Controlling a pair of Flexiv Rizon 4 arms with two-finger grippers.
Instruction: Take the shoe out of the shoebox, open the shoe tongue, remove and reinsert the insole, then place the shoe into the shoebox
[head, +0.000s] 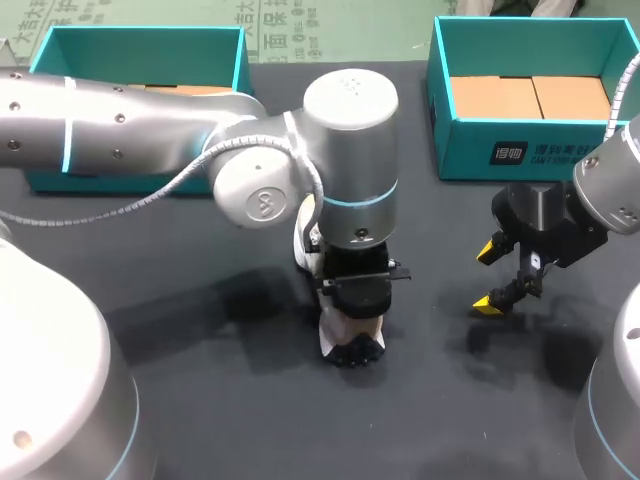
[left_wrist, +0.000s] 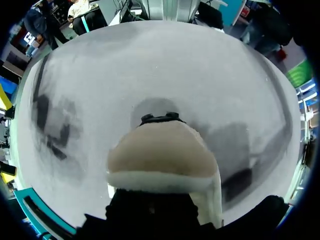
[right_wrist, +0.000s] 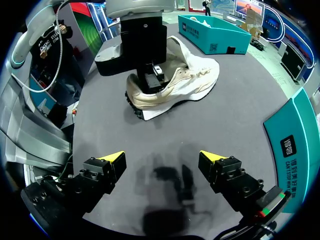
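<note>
Long reach on the left arm (head: 130, 125): in from the left side, bent at the elbow, its wrist (head: 350, 150) standing plumb above the shoe (head: 338, 338). The left gripper (head: 356, 295) points straight down, right on the shoe's upper. The right arm (head: 612, 180) enters from the right; the right gripper (head: 497, 277) hangs well to the shoe's right, apart from it, yellow-tipped fingers (right_wrist: 112, 158) spread wide.

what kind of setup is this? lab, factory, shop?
Most likely a robot test bench, not a shop: a left arm and a right arm hang over a dark table, with teal shoeboxes at its far left and far right, and one cream shoe lying out under the left arm.
</note>
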